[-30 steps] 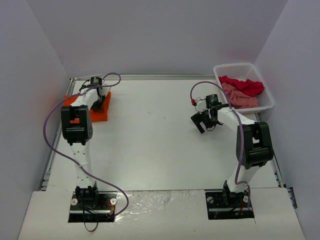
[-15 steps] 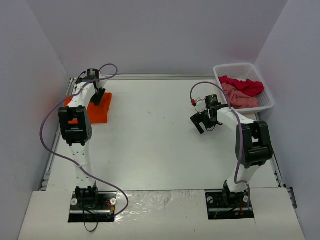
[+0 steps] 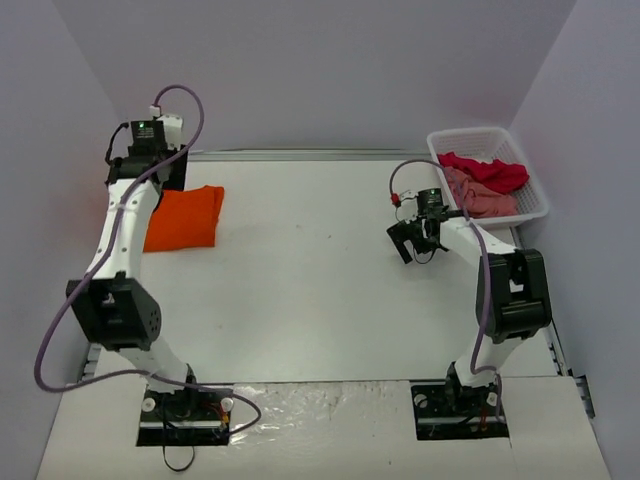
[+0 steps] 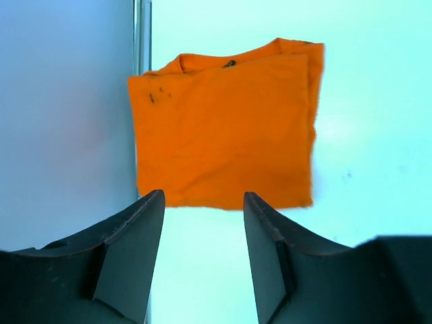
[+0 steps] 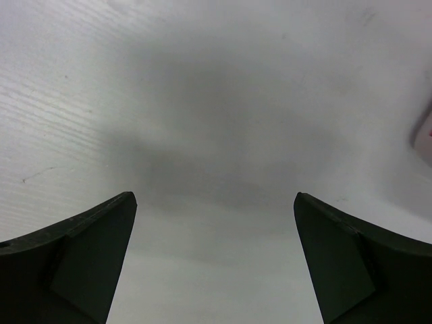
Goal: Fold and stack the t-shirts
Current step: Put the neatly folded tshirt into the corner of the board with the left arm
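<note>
The bright orange t-shirt (image 3: 185,218) lies folded into a flat rectangle at the table's far left. In the left wrist view the orange t-shirt (image 4: 226,125) fills the middle, beyond my fingertips (image 4: 138,229). My left gripper (image 3: 160,172) hangs high above the shirt's far edge; seen from its wrist, the left gripper (image 4: 202,206) is open and holds nothing. A crimson t-shirt (image 3: 488,170) and a dusty pink t-shirt (image 3: 480,198) lie crumpled in the basket. My right gripper (image 3: 415,238) hovers just left of the basket. At its wrist the right gripper (image 5: 212,202) stands wide open over bare table.
The white lattice basket (image 3: 465,135) stands at the far right corner against the side wall. A metal rail (image 4: 142,34) runs along the table's left edge beside the orange shirt. Walls close in the table on the left, the back and the right.
My left gripper has opened, let go of the orange shirt and risen up and back from it. The shirt now lies flat. The right gripper has shifted slightly toward the basket.
</note>
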Robot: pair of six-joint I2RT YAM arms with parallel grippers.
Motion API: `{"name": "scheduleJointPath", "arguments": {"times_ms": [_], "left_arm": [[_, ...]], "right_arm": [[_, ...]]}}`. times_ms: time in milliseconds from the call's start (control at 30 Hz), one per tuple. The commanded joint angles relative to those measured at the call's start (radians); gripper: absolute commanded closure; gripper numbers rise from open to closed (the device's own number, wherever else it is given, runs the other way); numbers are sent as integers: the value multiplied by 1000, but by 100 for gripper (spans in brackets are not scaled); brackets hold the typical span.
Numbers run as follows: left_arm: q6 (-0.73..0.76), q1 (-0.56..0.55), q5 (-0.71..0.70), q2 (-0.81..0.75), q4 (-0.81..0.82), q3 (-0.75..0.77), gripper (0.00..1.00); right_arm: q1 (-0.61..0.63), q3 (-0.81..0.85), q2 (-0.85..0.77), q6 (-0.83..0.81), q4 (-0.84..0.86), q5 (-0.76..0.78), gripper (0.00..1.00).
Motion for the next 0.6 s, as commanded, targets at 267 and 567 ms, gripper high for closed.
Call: {"name": "scheduleJointPath", "arguments": {"times_ms": [267,567], "left_arm": [[-31,-78,202,-636,275,-713,22],[58,-60,199,-771,273,-865,2]], "right_arm": [[-60,14,-266,151,66,100,0],[-92,-81,-418,189,67,30,0]]}}
